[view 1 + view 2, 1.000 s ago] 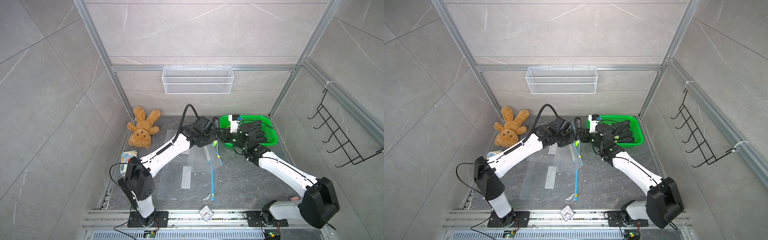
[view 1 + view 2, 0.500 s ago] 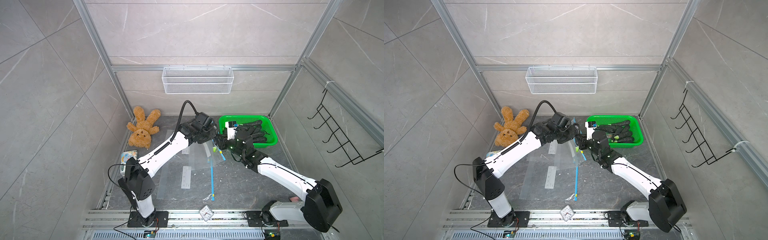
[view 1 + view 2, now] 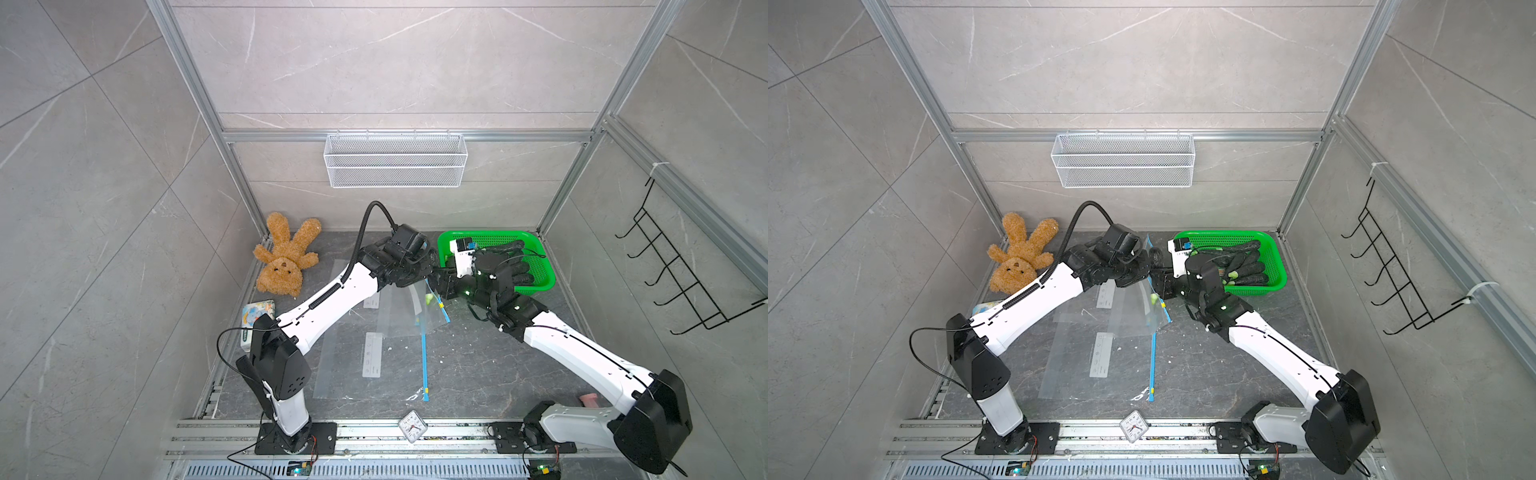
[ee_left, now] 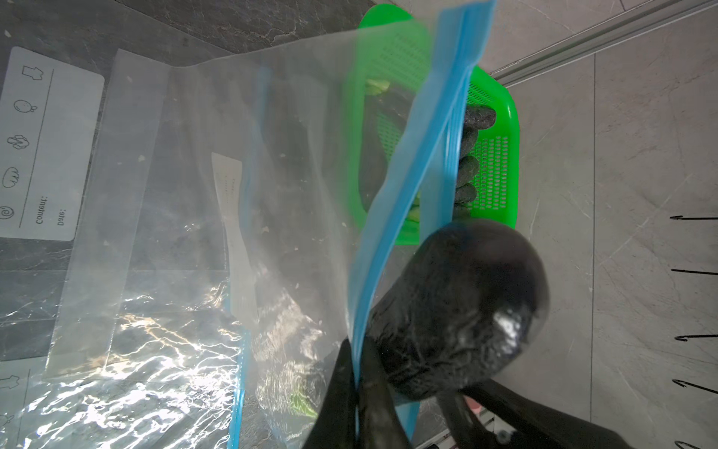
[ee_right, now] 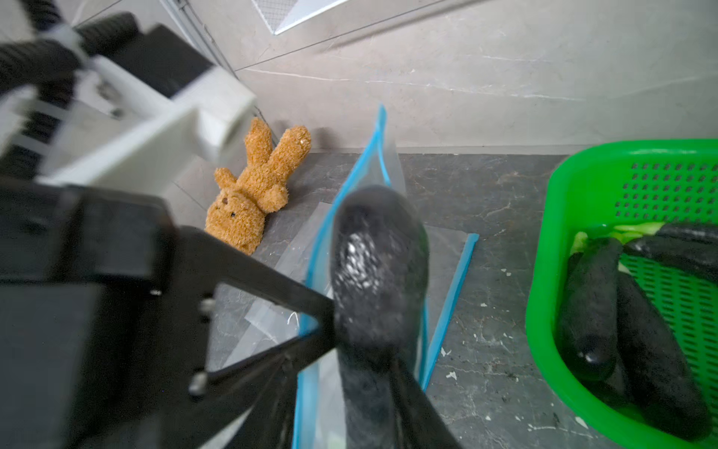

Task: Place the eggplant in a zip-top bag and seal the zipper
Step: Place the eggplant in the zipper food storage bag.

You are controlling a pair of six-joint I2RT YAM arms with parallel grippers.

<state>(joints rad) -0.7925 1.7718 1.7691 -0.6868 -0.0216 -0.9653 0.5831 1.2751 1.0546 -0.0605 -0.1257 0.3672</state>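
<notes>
Dark stone tabletop [image 3: 478, 365], eggplant [image 5: 379, 264] flanked by right claw [image 5: 369, 350], in bag [image 4: 233, 233] mouth

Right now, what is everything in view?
eggplant: one, dark, at held bag's mouth
zip-top bag: one, clear with blue zipper, held up
flat bags: two, clear, on the table
green basket: one, back right, holding several dark eggplants
teddy bear: one, brown, back left
wire basket: one, white, back wall
hook rack: one, black, right wall
clock: one, white, front rail
packet: one, white-blue, left edge
left gripper: black, shut on bag's zipper edge
right gripper: black, around eggplant, grip unclear
</notes>
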